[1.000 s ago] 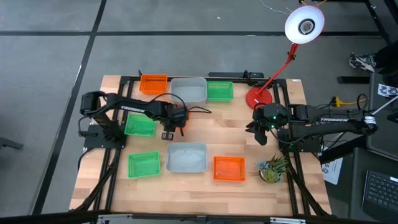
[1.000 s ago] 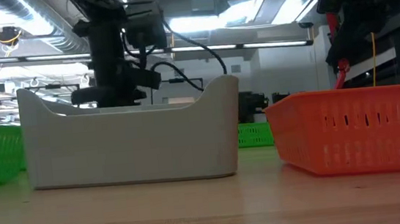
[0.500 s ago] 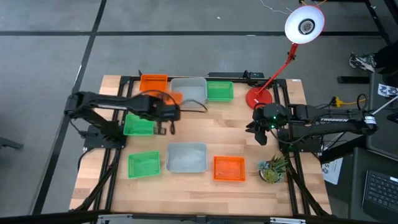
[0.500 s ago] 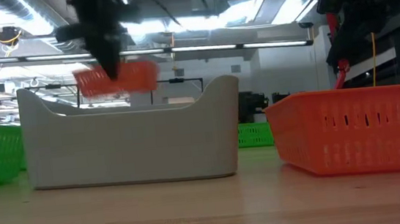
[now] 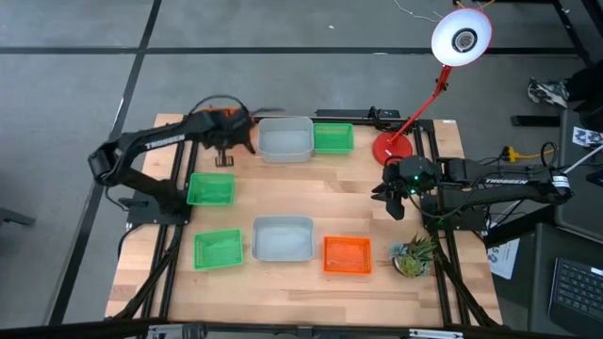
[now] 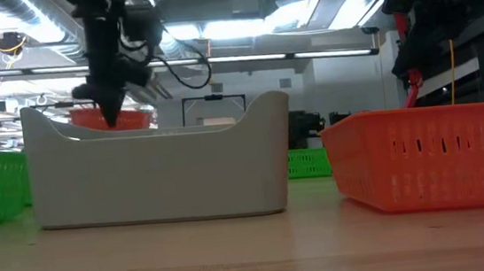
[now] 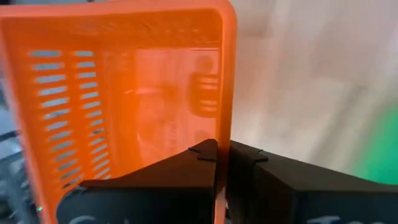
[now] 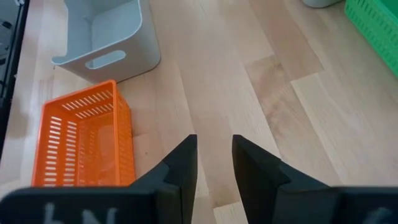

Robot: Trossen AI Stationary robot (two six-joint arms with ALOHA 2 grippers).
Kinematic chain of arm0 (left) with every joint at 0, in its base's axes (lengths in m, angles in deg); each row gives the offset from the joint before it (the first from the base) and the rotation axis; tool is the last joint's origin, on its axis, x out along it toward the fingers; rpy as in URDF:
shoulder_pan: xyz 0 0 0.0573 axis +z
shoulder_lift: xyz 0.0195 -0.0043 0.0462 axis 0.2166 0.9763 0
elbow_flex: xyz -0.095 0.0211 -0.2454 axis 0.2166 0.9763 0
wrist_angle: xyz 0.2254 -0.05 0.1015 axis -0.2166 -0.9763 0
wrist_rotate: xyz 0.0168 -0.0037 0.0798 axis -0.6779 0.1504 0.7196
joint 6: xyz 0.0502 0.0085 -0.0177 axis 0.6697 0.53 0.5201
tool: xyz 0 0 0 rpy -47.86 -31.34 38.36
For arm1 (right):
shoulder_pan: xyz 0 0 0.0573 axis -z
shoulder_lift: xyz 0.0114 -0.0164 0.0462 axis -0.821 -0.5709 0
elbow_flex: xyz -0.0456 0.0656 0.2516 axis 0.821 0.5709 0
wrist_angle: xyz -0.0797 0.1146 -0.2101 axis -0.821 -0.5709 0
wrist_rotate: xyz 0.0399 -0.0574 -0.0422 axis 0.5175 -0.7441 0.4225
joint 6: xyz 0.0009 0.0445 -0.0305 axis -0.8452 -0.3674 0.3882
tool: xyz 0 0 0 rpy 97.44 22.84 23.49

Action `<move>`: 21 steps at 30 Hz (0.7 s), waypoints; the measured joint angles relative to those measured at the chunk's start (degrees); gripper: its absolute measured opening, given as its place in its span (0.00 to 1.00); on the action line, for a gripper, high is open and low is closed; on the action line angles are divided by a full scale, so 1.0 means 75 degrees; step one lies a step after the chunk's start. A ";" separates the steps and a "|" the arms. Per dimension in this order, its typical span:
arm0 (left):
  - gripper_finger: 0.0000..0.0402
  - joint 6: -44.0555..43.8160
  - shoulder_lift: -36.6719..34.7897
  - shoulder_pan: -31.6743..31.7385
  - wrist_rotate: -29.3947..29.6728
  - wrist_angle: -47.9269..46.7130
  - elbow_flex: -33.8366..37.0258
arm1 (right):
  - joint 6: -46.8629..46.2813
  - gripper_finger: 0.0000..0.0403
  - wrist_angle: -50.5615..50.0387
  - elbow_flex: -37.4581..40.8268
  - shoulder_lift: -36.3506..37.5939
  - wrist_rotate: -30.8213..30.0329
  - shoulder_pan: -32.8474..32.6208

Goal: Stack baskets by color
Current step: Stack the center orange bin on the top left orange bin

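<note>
Left gripper (image 7: 222, 152), clenched on the rim of an orange basket (image 7: 118, 106), carries it above the far-left corner of the table (image 5: 311, 198); a second orange basket (image 5: 233, 121) lies directly beneath the gripper, largely hidden by it in the high view. A grey basket (image 5: 285, 138) stands just beside the gripper, toward the table's middle. To nest well, the held basket should probably be levelled and its walls squared to the one below before lowering, then let go only once seated. Likely risks are a corner catching on a rim or the grey wall. The right gripper (image 8: 214, 155) waits, fingers parted and empty, with a third orange basket (image 8: 84, 137) ahead.
</note>
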 joint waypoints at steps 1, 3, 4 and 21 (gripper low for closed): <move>0.00 0.0365 0.0068 0.0207 0.0022 0.0294 0.0001 | 0.0000 0.25 -0.0001 0.0000 0.0000 0.0001 0.0000; 0.00 0.1265 0.0122 0.0678 -0.0083 0.0733 0.0021 | 0.0000 0.25 -0.0007 0.0000 0.0002 0.0001 0.0000; 0.00 0.1689 0.0091 0.0900 -0.0183 0.0796 0.0016 | 0.0000 0.25 -0.0009 0.0000 0.0000 0.0001 0.0000; 0.00 0.2636 0.1678 0.2173 -0.1219 0.1697 0.0009 | -0.0012 0.25 -0.0015 0.0000 0.0000 0.0000 0.0000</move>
